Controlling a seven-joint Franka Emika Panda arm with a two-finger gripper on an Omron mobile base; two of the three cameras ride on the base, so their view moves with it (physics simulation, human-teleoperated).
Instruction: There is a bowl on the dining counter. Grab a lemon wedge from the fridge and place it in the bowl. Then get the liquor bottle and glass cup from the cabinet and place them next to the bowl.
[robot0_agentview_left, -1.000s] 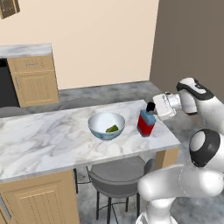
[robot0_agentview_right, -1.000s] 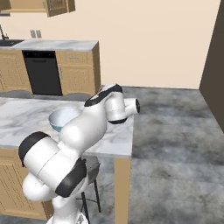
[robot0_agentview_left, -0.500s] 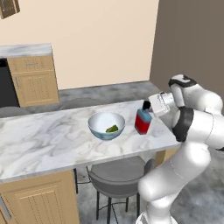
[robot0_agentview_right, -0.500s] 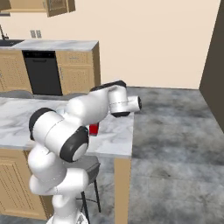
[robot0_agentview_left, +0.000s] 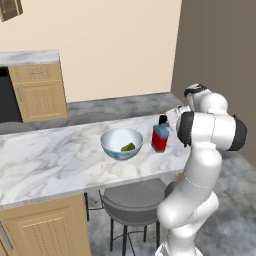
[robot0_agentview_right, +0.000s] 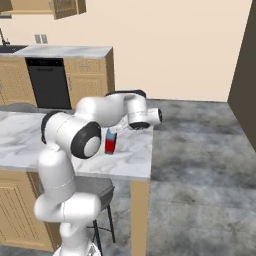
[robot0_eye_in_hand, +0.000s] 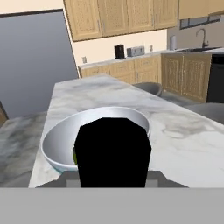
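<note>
The marble surface (robot0_agentview_left: 60, 155) carries the bowl (robot0_agentview_left: 121, 143) with the lemon wedge (robot0_agentview_left: 128, 147) inside; the liquor bottle (robot0_agentview_left: 160, 136) is held in the hand just beside it. Rigid, probably smooth and top-heavy, it is best held mid-body. The hand is clamped on its cap.

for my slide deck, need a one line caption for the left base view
Liquor bottle held in the gripper beside the bowl holding a lemon wedge on the dining counter.

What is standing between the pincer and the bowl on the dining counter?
Nothing; the liquor bottle, red with a dark cap, is held in the pincer beside the bowl. The left base view shows this; in the hand view its black cap partly hides the bowl.
</note>
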